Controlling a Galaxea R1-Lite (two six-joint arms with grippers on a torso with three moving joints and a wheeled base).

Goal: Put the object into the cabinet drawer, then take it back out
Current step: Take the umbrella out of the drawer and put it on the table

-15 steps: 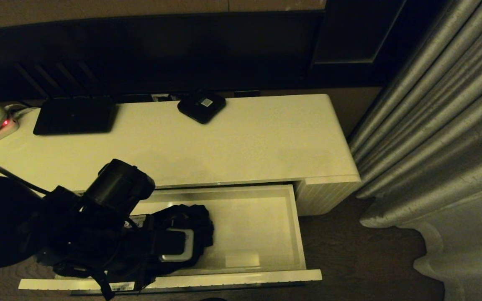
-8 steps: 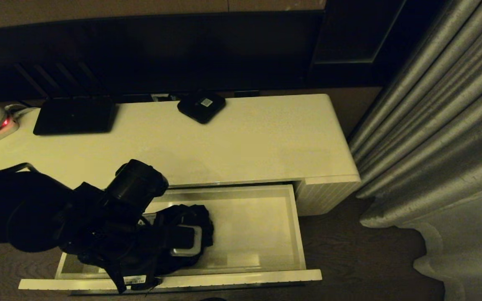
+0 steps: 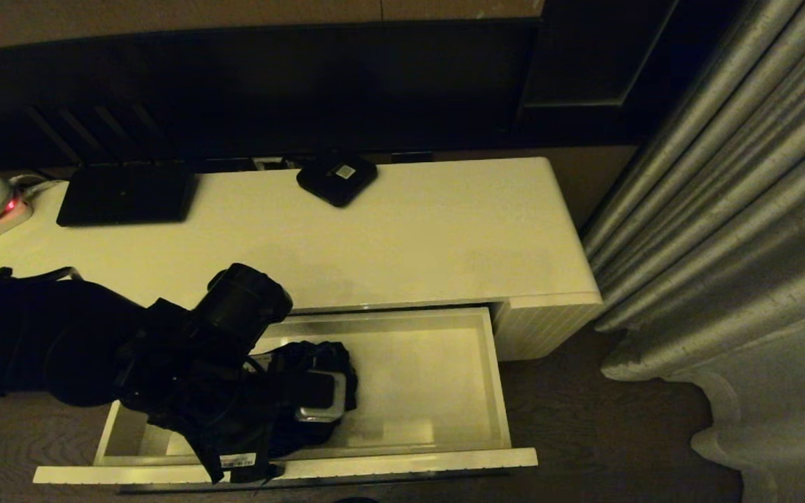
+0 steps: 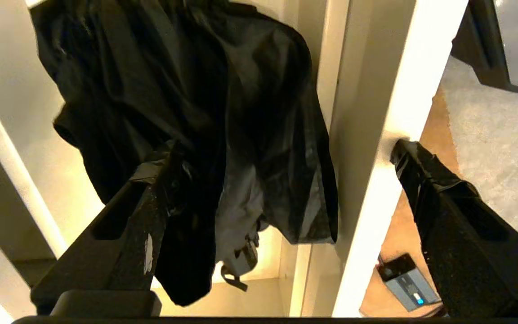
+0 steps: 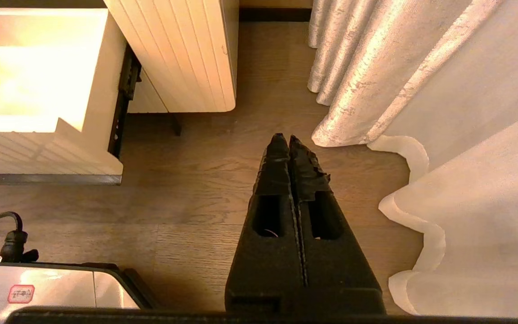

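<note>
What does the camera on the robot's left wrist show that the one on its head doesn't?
Only the left wrist view shows the left gripper open, one finger against the umbrella, the other outside the drawer wall. Only the head view shows the cabinet top with its black box and flat device, and the curtain. Both show the umbrella lying in the open drawer.

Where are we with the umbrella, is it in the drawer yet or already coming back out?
The drawer is pulled open and the umbrella sits inside, so putting it in looks done. The left claw is open around the umbrella's fabric, one finger outside the drawer wall. Gripping and lifting it out remain. The right claw is shut, parked above the floor.
</note>
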